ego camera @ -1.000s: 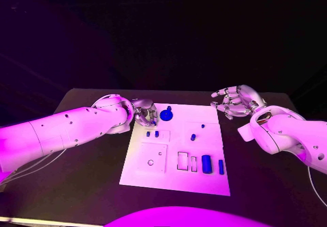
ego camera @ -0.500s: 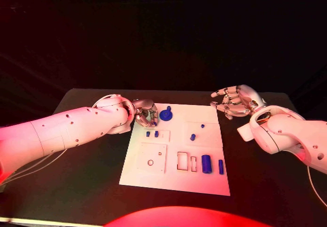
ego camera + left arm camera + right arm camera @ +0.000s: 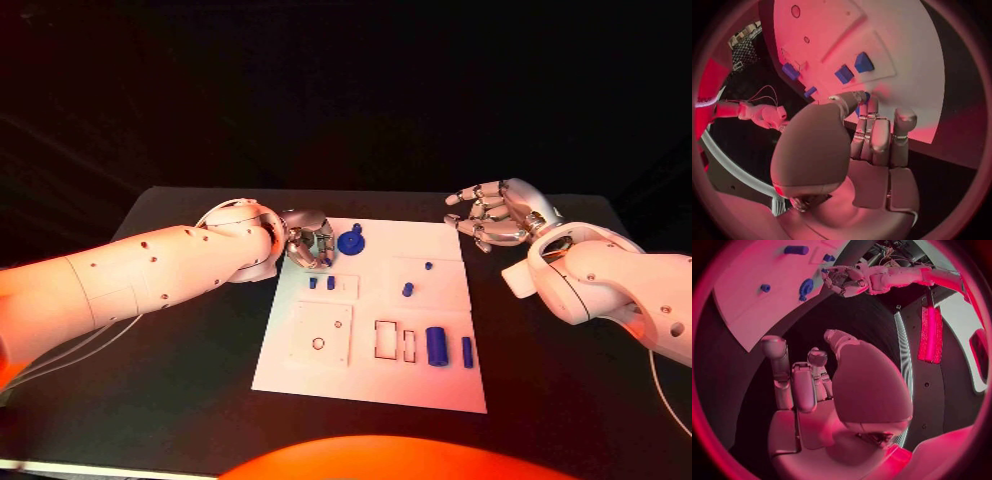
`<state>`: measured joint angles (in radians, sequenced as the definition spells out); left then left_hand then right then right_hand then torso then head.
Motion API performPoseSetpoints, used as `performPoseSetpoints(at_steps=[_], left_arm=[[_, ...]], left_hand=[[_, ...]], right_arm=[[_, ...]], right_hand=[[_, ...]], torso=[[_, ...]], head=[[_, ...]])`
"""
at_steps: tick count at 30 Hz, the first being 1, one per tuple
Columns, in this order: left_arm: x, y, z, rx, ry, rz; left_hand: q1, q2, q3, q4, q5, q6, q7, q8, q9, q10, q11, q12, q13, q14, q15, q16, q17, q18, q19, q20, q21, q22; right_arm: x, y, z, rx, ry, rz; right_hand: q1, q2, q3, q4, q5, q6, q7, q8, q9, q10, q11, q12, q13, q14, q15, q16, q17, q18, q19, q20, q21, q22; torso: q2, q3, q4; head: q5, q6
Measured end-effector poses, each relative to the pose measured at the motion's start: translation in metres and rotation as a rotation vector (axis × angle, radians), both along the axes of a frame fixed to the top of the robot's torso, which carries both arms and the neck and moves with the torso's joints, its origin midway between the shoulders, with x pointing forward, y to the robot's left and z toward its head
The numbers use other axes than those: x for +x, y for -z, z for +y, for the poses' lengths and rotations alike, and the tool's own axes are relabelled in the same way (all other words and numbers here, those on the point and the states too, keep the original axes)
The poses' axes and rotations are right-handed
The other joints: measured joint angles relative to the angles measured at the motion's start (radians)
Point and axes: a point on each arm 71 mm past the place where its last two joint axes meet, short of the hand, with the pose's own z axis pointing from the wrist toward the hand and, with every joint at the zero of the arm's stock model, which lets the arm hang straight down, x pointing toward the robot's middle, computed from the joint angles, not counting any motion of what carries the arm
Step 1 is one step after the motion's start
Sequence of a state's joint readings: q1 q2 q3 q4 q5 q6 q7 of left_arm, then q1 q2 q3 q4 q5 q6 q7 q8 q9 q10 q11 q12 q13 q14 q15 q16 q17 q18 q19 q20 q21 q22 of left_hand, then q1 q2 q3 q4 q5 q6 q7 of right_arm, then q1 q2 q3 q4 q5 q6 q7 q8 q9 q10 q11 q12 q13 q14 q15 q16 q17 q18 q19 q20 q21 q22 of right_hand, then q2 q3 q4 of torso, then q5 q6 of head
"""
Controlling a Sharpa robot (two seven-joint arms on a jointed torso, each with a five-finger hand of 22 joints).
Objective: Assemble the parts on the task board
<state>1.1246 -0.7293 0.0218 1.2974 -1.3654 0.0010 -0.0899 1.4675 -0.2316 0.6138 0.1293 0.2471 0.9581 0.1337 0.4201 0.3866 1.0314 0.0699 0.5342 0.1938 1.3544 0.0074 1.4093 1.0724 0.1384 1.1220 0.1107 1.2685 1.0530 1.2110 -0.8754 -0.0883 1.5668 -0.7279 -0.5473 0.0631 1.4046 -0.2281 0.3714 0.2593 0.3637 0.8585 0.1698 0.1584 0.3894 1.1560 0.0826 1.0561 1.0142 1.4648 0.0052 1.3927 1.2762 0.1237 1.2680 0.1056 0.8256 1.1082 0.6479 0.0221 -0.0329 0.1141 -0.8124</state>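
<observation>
Task board [image 3: 433, 380] at table centre. Left hand [image 3: 307, 243] at board's 10 o'clock corner, fingers curled, just beside round blue part [image 3: 352, 242]. Right hand [image 3: 495, 215] at 1 o'clock, off the board, fingers apart. Two blue cylinders [image 3: 437, 346] lying flat at 5 o'clock

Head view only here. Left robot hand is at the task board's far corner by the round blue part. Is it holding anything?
Observer: Can't tell. In the left wrist view, the left robot hand has its thumb tip over the task board edge, with a blue bit peeking out right behind it.
Operator: Right robot hand palm, anything in it?
Observer: Nothing. The right wrist view shows a bare palm, fingers apart, over the black table beside the board.
</observation>
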Motion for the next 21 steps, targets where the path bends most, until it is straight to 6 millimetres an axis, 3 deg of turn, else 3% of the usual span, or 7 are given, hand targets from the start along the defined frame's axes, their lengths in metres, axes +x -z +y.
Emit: performPoseSetpoints(at_steps=[21], left_arm=[[0.0004,0.0004,-0.0041,0.034,0.018,-0.010]], left_hand=[[-0.009,-0.001,0.000,0.000,0.000,0.000,0.000,0.000,0.001,0.004,-0.004,-0.006,0.000,0.000,0.000,0.000,0.004,0.000,0.000,0.000,0.000,0.000]], right_arm=[[-0.0002,0.0005,-0.0005,-0.001,-0.001,0.002]], right_hand=[[0.000,0.000,0.000,0.000,0.000,0.000,0.000,0.000,0.000,0.000,0.000,0.000,0.000,0.000,0.000,0.000,0.000,0.000,0.000,0.000,0.000,0.000]], torso=[[0.000,0.0003,-0.0006]], head=[[-0.002,-0.002]])
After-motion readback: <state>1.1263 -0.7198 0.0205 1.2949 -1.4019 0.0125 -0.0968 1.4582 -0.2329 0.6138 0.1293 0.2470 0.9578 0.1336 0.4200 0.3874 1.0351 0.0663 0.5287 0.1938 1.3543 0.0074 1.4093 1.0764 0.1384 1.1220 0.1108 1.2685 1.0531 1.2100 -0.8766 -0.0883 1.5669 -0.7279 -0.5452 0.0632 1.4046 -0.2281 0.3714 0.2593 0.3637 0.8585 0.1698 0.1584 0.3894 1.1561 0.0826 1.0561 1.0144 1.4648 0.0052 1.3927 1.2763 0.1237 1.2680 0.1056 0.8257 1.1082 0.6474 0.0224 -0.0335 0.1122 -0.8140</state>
